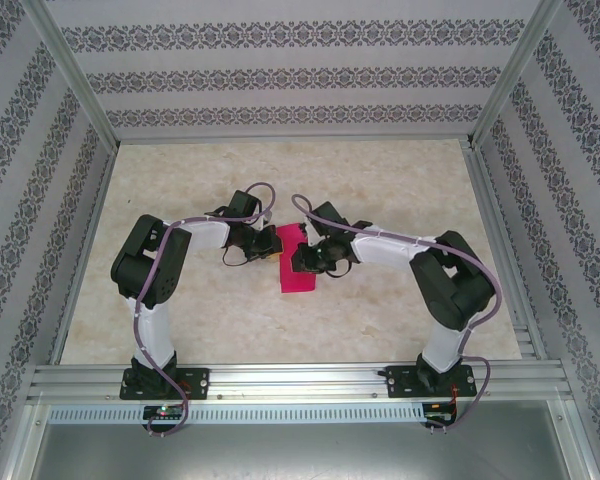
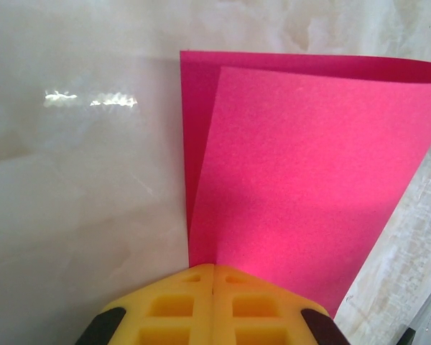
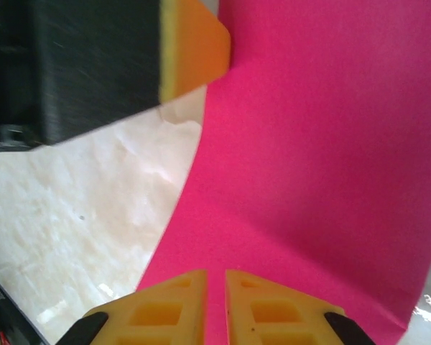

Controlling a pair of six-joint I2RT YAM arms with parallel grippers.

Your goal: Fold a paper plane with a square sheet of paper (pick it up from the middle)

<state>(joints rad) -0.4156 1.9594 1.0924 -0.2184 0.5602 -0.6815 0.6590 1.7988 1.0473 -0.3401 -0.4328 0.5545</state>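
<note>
- Paper comes first: the square sheet of paper (image 1: 298, 262), magenta-pink, is near the middle of the pale marble-look table (image 1: 400, 190). Seen from above it is a narrow strip, longer than it is wide.
- In the left wrist view the sheet (image 2: 309, 180) is doubled over. A lighter front layer covers a darker back layer, which shows as a band along the top and the left side. The top bends in a soft curve and is not creased flat.
- The left gripper (image 1: 270, 252) is at the left side of the sheet. Its yellow fingers (image 2: 179, 302) are pressed together with no gap, and the lower edge of the sheet runs into their seam, so this gripper pinches the sheet.
- In the right wrist view one yellow finger of the left gripper (image 3: 194, 50) touches the sheet (image 3: 323, 144) at its left edge.
- The right gripper (image 1: 308, 256) is at the right side of the sheet. Its fingers (image 3: 273, 309) stand very close, with a narrow slit through which pink shows. I cannot tell if they clamp the sheet.
- Both arms bend inward to the sheet from each side.
- Patterned walls (image 1: 280, 80) stand well apart from the sheet, behind it and on both sides.
</note>
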